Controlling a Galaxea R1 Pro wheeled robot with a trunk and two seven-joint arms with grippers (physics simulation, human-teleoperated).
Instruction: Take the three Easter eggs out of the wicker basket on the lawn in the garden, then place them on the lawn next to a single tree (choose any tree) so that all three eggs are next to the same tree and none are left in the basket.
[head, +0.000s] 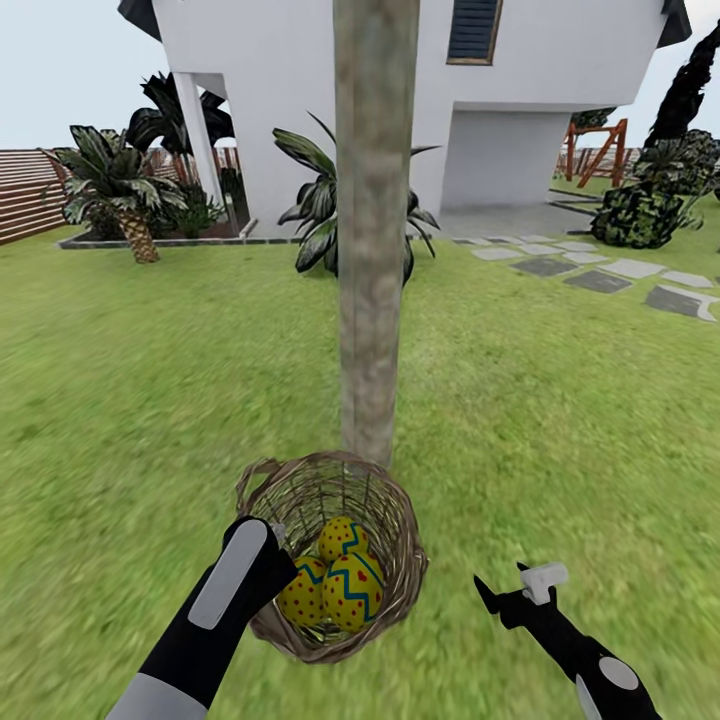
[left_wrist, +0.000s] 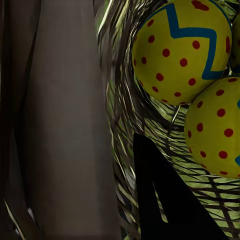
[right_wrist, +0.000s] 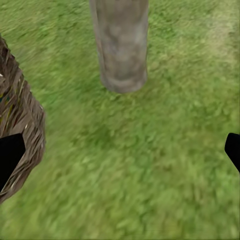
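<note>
Left gripper (head: 278, 545): nearest the head camera at about 7 o'clock, its black and grey forearm rising from the bottom edge to the wicker basket's near-left rim. In the left wrist view one dark finger (left_wrist: 170, 200) lies inside the weave while a broad grey surface lies along the outside of it, so the fingers look clamped on the rim.
Right gripper (head: 515, 590): at about 5 o'clock, over bare grass, its black fingers spread wide apart and holding nothing. In the right wrist view the two fingertips sit at opposite edges of the picture.
Wicker basket (head: 395, 500): brown-grey woven bowl at 6 o'clock, tilted so its opening faces the camera, with a small loop handle at its upper left. It sits just in front of the tree's base; whether it touches the grass or the trunk I cannot tell.
Easter eggs (head: 352, 590): all three inside the basket, bunched together and touching, yellow with red dots and blue zigzag bands.
Tree (head: 372, 230): a bare grey-brown trunk running from the basket's far rim up to 12 o'clock.
Lawn (head: 560, 400): mottled green grass on all sides.
House (head: 560, 60): white, beyond the trunk.
Stone path (head: 600, 275): grey slabs at about 2 o'clock.
Palm (head: 120, 185): short and spiky, at about 10 o'clock.
</note>
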